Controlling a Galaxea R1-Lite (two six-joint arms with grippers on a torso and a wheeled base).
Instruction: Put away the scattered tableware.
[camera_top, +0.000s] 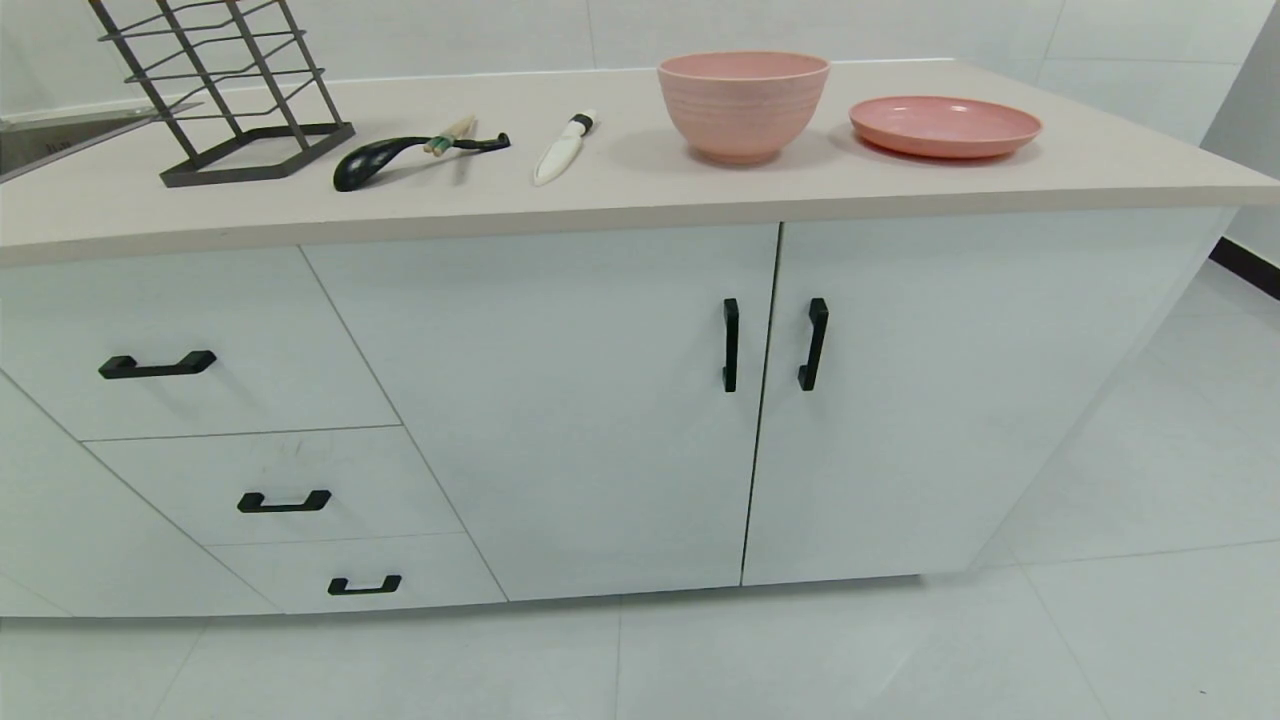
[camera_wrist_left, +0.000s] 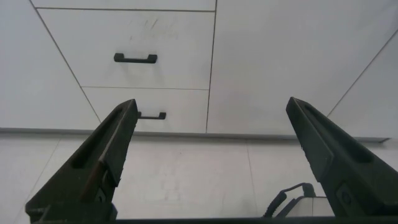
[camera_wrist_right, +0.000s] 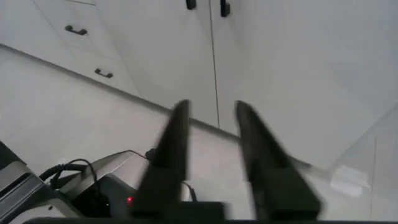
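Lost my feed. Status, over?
Left gripper and right gripper open, empty. Bowl, plate, spoon, chopsticks, knife on counter. Cabinet doors shut.

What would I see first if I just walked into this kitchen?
Most likely the pink bowl and the flat pink plate beside it, standing apart on the pale countertop toward its right end. Next come the black ladle and the white knife lying further left, near a dark wire rack. Below, black handles stand out on the white cabinet doors.
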